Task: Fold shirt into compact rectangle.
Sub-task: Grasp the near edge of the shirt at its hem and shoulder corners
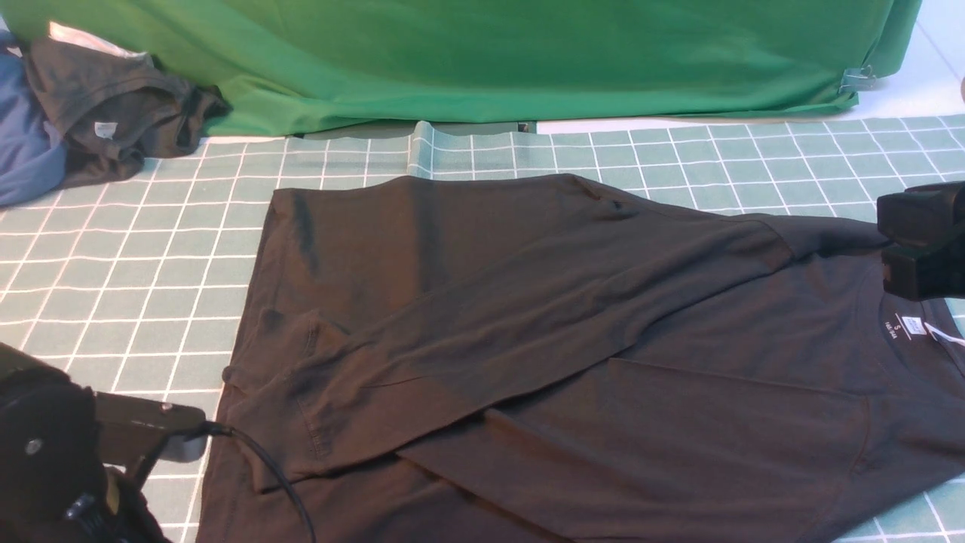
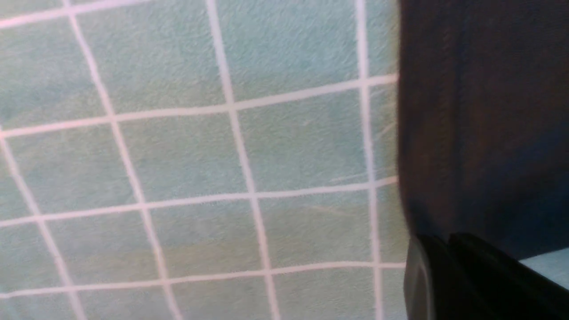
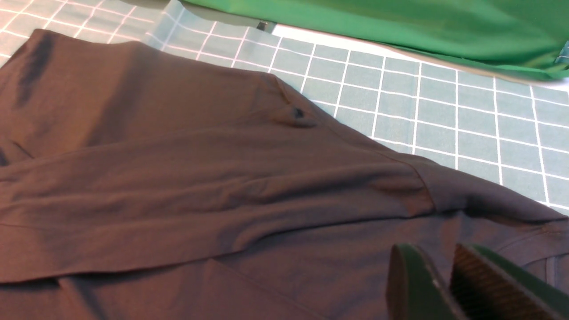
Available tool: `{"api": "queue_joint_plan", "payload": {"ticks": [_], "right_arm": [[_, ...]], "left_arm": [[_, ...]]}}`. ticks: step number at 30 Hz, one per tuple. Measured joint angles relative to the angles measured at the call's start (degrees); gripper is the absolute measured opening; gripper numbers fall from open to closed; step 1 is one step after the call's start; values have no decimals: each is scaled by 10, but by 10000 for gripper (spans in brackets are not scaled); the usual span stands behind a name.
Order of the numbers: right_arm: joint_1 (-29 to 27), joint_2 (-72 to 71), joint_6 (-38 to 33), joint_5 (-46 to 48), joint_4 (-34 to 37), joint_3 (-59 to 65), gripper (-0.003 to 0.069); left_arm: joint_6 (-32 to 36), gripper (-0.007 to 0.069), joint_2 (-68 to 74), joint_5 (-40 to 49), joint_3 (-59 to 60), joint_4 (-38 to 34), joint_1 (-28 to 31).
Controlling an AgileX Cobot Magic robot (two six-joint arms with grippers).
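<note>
The black shirt [image 1: 528,339] lies spread on the checkered mat [image 1: 113,264], sleeves folded across the body, its white neck label [image 1: 914,326] at the right. My left gripper [image 1: 200,445] is low at the shirt's left edge. In the left wrist view its fingers [image 2: 444,242] are pressed together, and the dark cloth [image 2: 480,133] runs right up to the tips. My right gripper [image 1: 886,250] hovers by the collar. In the right wrist view its fingers [image 3: 433,255] stand slightly apart above the shirt [image 3: 222,178], with nothing between them.
A dark grey garment [image 1: 113,113] and a blue garment [image 1: 22,151] are piled at the back left. A green cloth [image 1: 490,53] drapes along the back, held by a clip [image 1: 859,79]. The left arm's cable [image 1: 264,467] trails over the shirt's near corner.
</note>
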Motion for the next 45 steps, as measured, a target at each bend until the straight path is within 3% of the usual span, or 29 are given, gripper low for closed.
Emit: {"api": "queue_joint_plan", "payload": {"ticks": [7, 13, 15, 19, 22, 27, 34, 36, 41, 45], "right_arm": [[0, 0, 0, 0, 0, 0, 135], [0, 0, 0, 0, 0, 0, 135], [0, 0, 0, 0, 0, 0, 135], [0, 0, 0, -3, 0, 0, 139], [0, 0, 0, -6, 0, 0, 141], [0, 0, 0, -11, 0, 0, 147], [0, 0, 0, -12, 0, 0, 153], [0, 0, -1, -12, 0, 0, 153], [0, 0, -29, 1, 0, -2, 153], [0, 0, -44, 81, 0, -18, 156]], "left_arm": [[4, 132, 31, -40, 16, -44, -4], [5, 401, 67, -44, 20, -36, -6], [4, 459, 72, -46, 20, -35, -6], [4, 501, 90, -50, 20, -35, -6], [4, 494, 107, -61, 20, -40, -6], [4, 405, 138, -85, 20, -75, -6], [13, 99, 149, -74, 16, -93, -6], [20, 43, 149, -74, 15, -93, -6], [18, 10, 121, -34, 7, -61, -6], [-9, 7, 43, 18, 6, -13, -6]]}}
